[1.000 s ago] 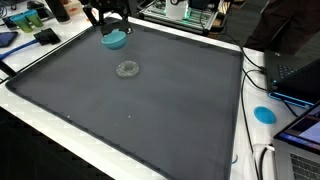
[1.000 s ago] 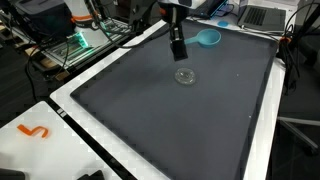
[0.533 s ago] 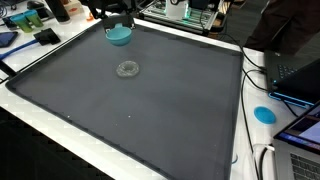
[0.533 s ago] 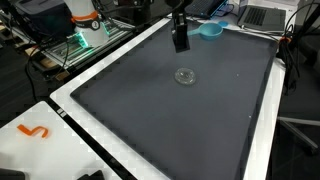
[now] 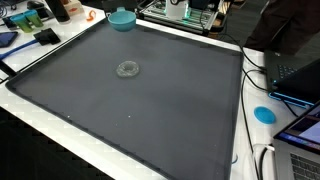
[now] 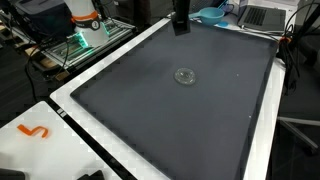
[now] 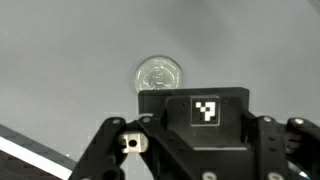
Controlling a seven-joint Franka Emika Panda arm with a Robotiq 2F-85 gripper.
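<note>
just beside the gripper (image 6: pixel 180 24), level with its lower end, a teal bowl (image 6: pixel 210 14) shows upright, mouth up, over the far rim of the dark mat (image 5: pixel 170 110). in an exterior view it looks lifted off the surface rather than resting on it, which would fit a grip on its handle. its handle is seen running to the gripper's fingers, so i can tell that it is carried, not merely close by. the hand must be clamped on the handle, though the wrist view shows only the black body with its square marker (image 7: pixel 206 109) and linkages on either side, with the fingertips cut off. below the hand and well apart from it, a small clear round piece (image 7: pixel 159 75) lies flat and alone near the mat's middle, probably set there for easy reach from above. well away from the hand, off the mat, a blue disc (image 5: pixel 264 114) lies on the white table edge (image 5: pixel 248 100) by a laptop (image 5: pixel 298 72).
</note>
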